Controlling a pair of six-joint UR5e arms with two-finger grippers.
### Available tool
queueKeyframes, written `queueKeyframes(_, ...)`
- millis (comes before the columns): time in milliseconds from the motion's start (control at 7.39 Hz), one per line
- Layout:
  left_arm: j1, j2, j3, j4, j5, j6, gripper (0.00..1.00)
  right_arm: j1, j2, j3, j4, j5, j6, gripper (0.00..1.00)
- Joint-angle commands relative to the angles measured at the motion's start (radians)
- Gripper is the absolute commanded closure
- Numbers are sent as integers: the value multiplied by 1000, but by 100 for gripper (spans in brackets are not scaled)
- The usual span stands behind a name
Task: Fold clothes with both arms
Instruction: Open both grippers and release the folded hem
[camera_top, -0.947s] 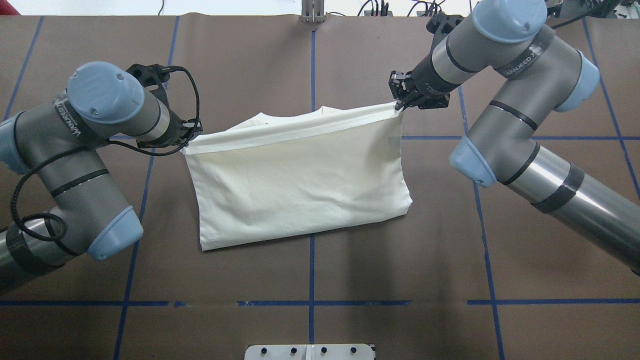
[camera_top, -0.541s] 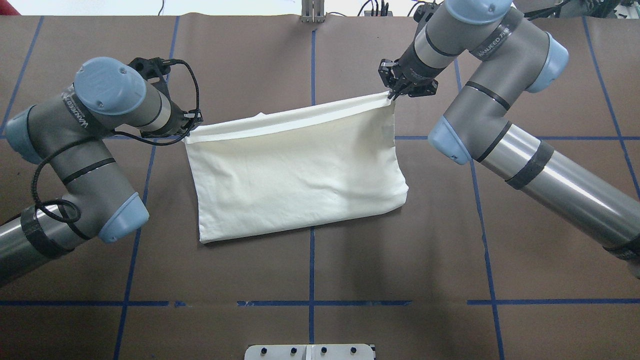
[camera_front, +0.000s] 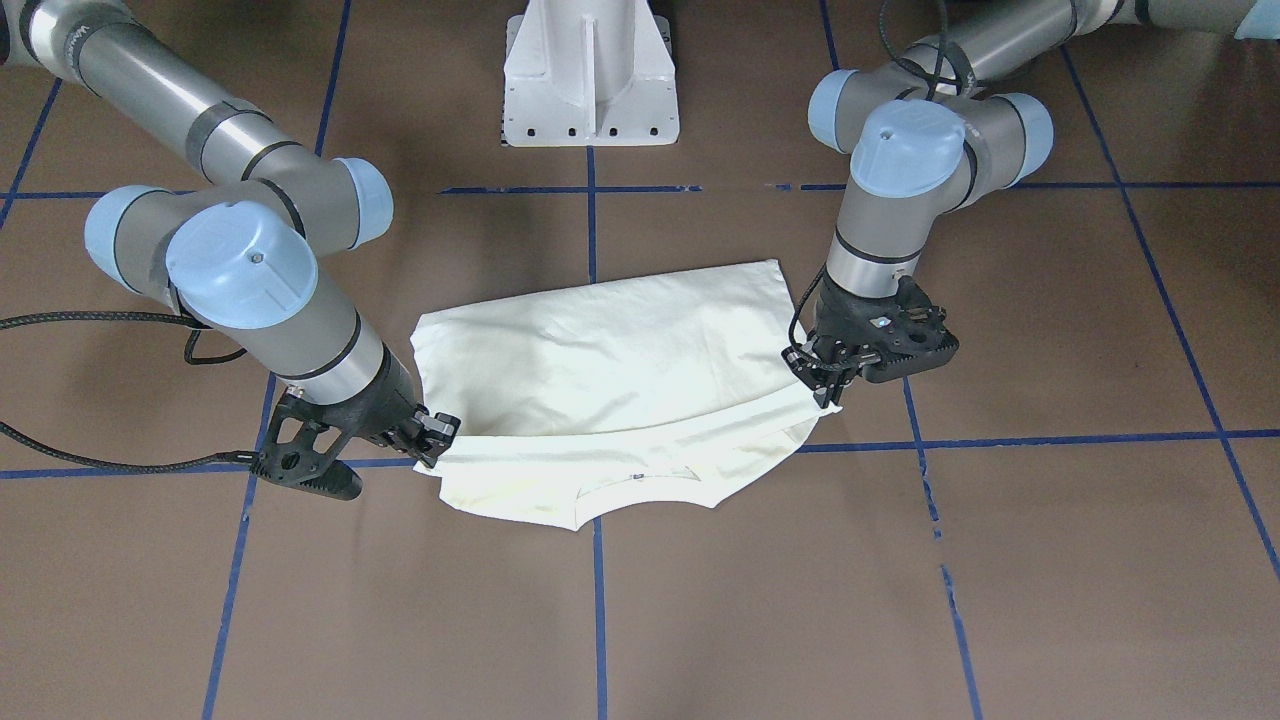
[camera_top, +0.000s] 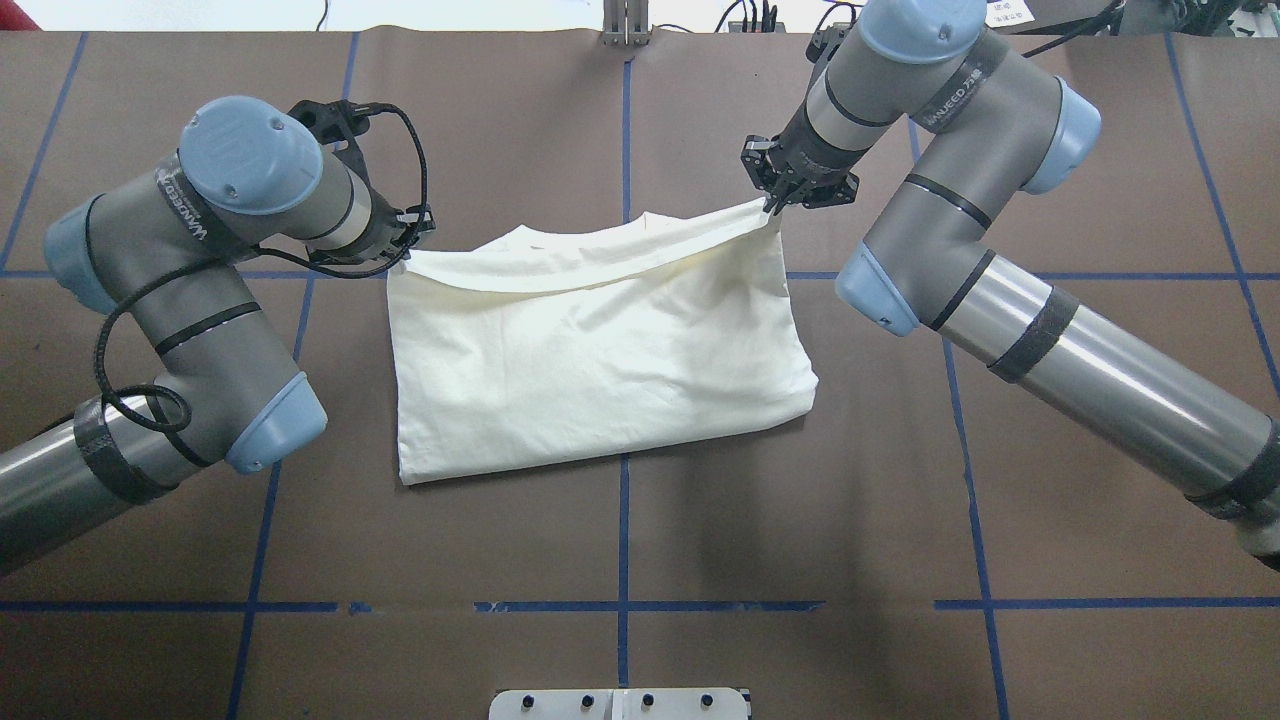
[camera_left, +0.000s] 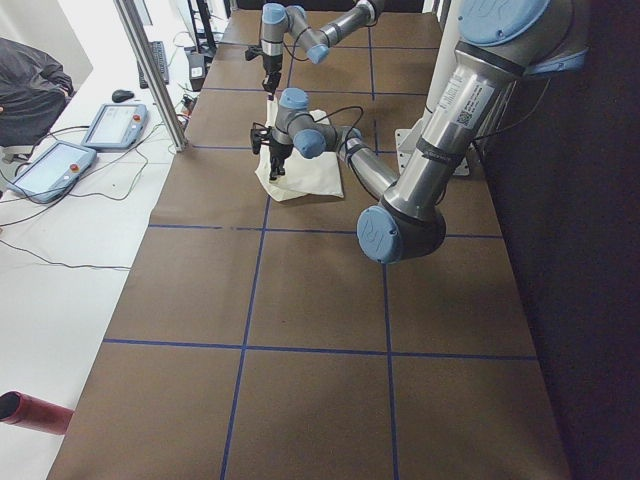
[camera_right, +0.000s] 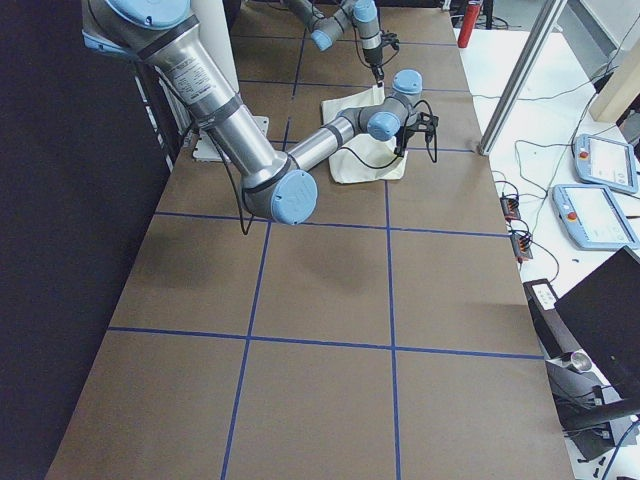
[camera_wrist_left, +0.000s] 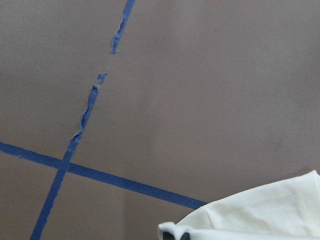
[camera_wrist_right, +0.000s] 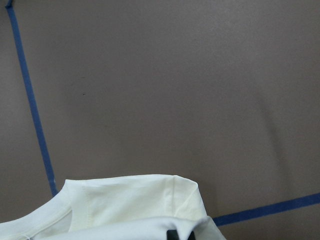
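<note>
One cream T-shirt (camera_top: 600, 360) lay folded mid-table, plain side up. Left gripper (camera_top: 405, 248) and right gripper (camera_top: 772, 205) each pinched a far corner, wrists angled down, the edge sagging between. Brown-covered table (camera_top: 850, 520), blue tape grid (camera_top: 623, 540).

Bands on left arm (camera_top: 190, 300) and right arm (camera_top: 1010, 310) apparently read "WANJEED".

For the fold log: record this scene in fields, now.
garment: cream T-shirt, doubled over on the table; no print showing
left gripper: shut on one corner of the upper layer
right gripper: shut on the other corner
held edge: raised, sagging between the grippers
collar: on the table beyond the held edge
</note>
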Motion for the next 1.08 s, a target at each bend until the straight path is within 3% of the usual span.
queueKeyframes(0, 2, -2, 12, 0, 1, 1, 0, -2, -10, 2, 0, 2, -2, 0)
queueKeyframes(135, 2, 2, 11, 0, 1, 3, 0, 1, -26, 17, 2, 4, -33, 0)
queueKeyframes(406, 1, -2, -5, 1, -1, 1, 0, -66, -165, 207, 0, -4, -31, 0)
queueKeyframes(677, 1, 0, -40, 3, -1, -2, 0, -173, -346, 390, -2, -95, -19, 0)
queueKeyframes(947, 8, 6, -60, 3, 1, -22, 0, -245, -398, 384, -2, -125, -20, 0)
